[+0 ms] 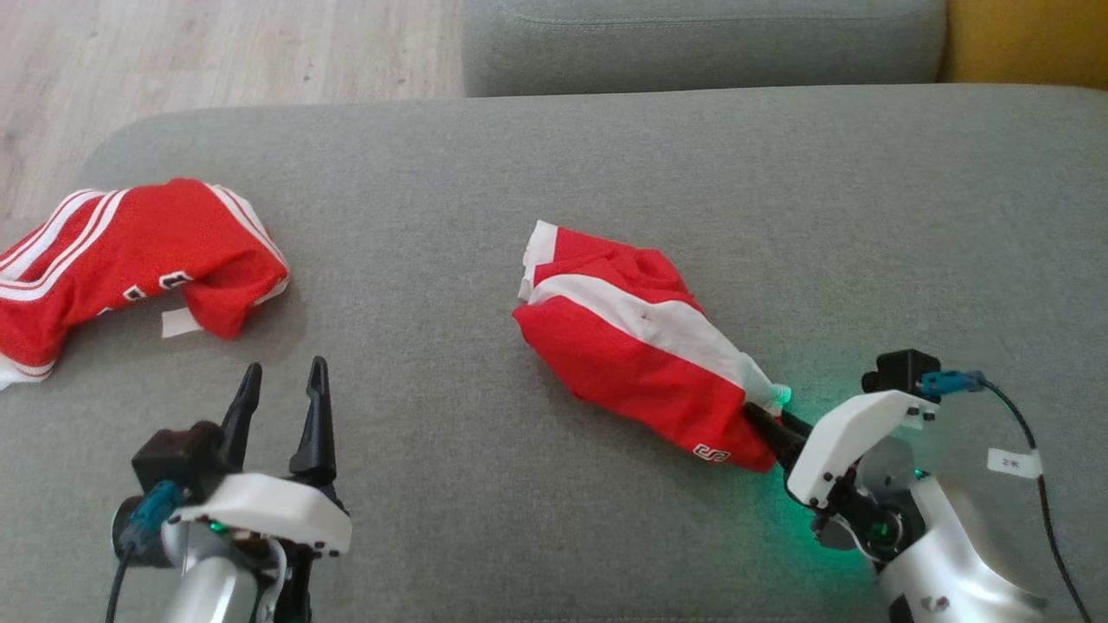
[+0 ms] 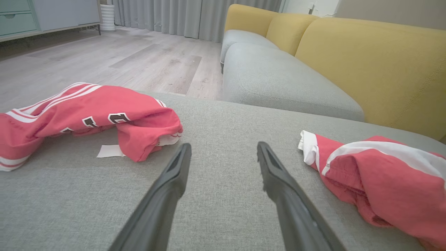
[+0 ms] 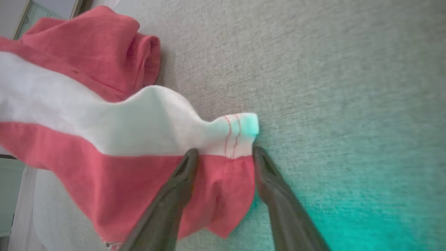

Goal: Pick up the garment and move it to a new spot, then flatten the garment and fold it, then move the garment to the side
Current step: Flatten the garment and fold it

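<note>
The garment [image 1: 130, 251], a red jersey with white striped trim and part of a black number showing, lies crumpled at the left edge of the grey cushion [image 1: 519, 536]. A small white label [image 1: 180, 322] sticks out beside it. My left gripper [image 1: 283, 368] stands open just in front of it, not touching; in the left wrist view the garment [image 2: 87, 115] lies ahead to the left of that gripper [image 2: 223, 146]. My right gripper [image 1: 766, 417] is open, its fingers straddling the near corner of a second red cloth with a white band [image 1: 632, 355]; the right wrist view shows the fingers [image 3: 224, 151] either side of this cloth [image 3: 87, 132].
The second red cloth [image 2: 383, 174] lies right of centre on the cushion. Beyond the cushion stands a grey sofa seat [image 1: 692, 43] with a yellow backrest [image 2: 366, 69]. Wooden floor [image 1: 216, 52] lies past the cushion's rounded left corner. Bare cushion spreads between the two cloths.
</note>
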Robot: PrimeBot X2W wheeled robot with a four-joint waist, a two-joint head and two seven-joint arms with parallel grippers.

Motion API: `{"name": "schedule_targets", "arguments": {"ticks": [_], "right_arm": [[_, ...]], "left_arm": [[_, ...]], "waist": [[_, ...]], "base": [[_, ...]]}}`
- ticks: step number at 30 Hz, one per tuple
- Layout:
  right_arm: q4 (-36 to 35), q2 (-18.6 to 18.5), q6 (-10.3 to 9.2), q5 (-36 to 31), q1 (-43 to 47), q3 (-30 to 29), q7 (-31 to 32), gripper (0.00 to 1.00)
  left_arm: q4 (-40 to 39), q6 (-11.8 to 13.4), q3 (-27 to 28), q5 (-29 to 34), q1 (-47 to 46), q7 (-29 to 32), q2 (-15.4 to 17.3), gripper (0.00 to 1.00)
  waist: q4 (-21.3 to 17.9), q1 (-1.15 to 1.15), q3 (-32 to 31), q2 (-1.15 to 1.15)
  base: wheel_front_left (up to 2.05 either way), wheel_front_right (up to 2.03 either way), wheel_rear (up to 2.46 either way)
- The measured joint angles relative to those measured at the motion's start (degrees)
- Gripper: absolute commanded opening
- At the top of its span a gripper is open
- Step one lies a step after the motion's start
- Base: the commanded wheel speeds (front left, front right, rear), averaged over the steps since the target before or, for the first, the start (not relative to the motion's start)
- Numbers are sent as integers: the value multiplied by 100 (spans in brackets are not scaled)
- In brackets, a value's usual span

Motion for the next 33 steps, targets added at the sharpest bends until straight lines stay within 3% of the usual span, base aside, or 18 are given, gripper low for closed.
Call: {"name": "schedule_targets", "arguments": {"ticks": [1,12,21,26,27,28,33], "right_arm": [[66,1,0,-1,-37,31,-1,0],[207,-82,0,-49,-123,47,-795,0],[-82,-1134,0,-939,-670,-282,-1168,0],[355,-1193,0,-1335,-637,-537,-1292,0],[421,-1143,0,-1347,-637,-571,-1348,43],[469,-1081,0,-1391,-637,-579,-1388,100],[543,-758,0,-1419,-636,-539,-1580,100]], "left_arm": [[2,0,0,-5,0,0,0,100],[91,7,19,-80,5,-1,0,100],[87,2,8,-80,-1,-2,0,100],[125,-2,-3,-80,-26,-2,0,100],[137,-2,-1,-80,-28,-2,3,100],[154,-2,-2,-81,-28,-2,4,100],[201,-2,-12,-82,-34,0,9,100]], "waist": [[18,0,6,0],[-20,0,-37,0],[-187,0,77,0],[-200,0,137,0],[-202,0,135,0],[-208,0,130,0],[-275,0,52,0]], "base": [[0,0,0],[0,0,0],[0,0,0],[0,0,0],[0,0,0],[0,0,0],[0,0,0]]}}
